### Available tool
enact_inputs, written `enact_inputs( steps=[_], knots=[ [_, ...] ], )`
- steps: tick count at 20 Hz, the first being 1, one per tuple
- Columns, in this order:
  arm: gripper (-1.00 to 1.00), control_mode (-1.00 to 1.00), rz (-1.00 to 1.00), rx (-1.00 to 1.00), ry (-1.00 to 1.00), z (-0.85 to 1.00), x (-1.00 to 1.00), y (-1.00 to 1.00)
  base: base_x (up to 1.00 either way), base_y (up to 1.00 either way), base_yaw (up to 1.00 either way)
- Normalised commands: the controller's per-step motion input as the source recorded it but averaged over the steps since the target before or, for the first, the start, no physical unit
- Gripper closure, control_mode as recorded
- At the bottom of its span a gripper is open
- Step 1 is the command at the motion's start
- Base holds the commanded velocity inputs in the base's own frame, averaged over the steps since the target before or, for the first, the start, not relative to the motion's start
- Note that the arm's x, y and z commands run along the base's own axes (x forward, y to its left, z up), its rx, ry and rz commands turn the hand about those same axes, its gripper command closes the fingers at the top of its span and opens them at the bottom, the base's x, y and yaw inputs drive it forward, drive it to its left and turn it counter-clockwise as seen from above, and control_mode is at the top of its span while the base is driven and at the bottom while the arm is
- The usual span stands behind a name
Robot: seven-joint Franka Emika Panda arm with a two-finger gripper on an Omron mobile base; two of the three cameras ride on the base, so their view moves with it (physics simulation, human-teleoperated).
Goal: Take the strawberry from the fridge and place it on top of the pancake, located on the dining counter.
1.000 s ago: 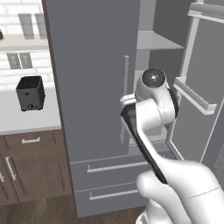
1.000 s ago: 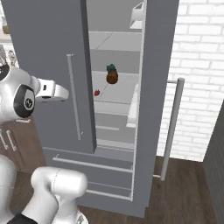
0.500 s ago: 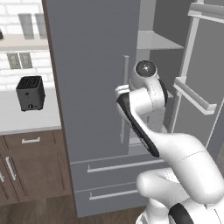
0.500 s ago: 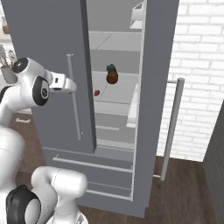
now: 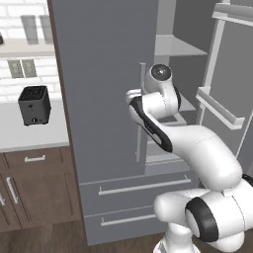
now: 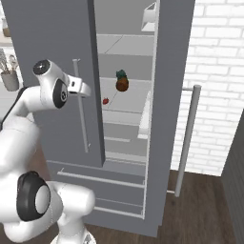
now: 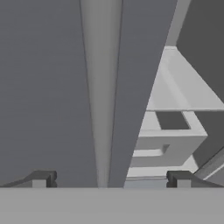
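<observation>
The end effector (image 7: 109, 180) is spread wide and holds nothing, right by the handle (image 7: 101, 96) of the shut fridge (image 6: 52, 57) door. Farther in, past the open door (image 6: 169, 95), the strawberry (image 6: 106, 101) sits on a shelf (image 6: 126, 102) near a pineapple (image 6: 122, 82).

Fridge (image 5: 104, 99) was matte grey, handles silver, shelves (image 6: 126, 102) pale grey. Strawberry (image 6: 106, 101) was red. Fruit beside it (image 6: 122, 84) was brown with a green top. Toaster (image 5: 34, 105) was black. Counter (image 5: 29, 133) white over brown cabinets (image 5: 34, 188). Wall brick (image 6: 214, 57) white.
</observation>
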Motion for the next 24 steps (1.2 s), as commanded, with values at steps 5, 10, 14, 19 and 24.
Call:
enact_inputs(
  steps=[5, 10, 14, 19, 24],
  knots=[
    [-1.0, -1.0, 0.0, 0.0, 0.0, -0.13, 0.44, 0.0, 0.0, 0.0, 0.0],
    [-1.0, -1.0, 0.0, 0.0, 0.0, -0.15, 0.51, 0.0, 0.0, 0.0, 0.0],
    [-1.0, -1.0, 0.0, 0.0, 0.0, -0.15, 0.53, 0.0, 0.0, 0.0, 0.0],
    [1.0, -1.0, 0.0, 0.0, 0.0, -0.22, 0.44, 0.0, 0.0, 0.0, 0.0],
    [1.0, -1.0, 0.0, 0.0, 0.0, -0.18, 0.34, 0.0, 0.0, 0.0, 0.0]
  ],
)
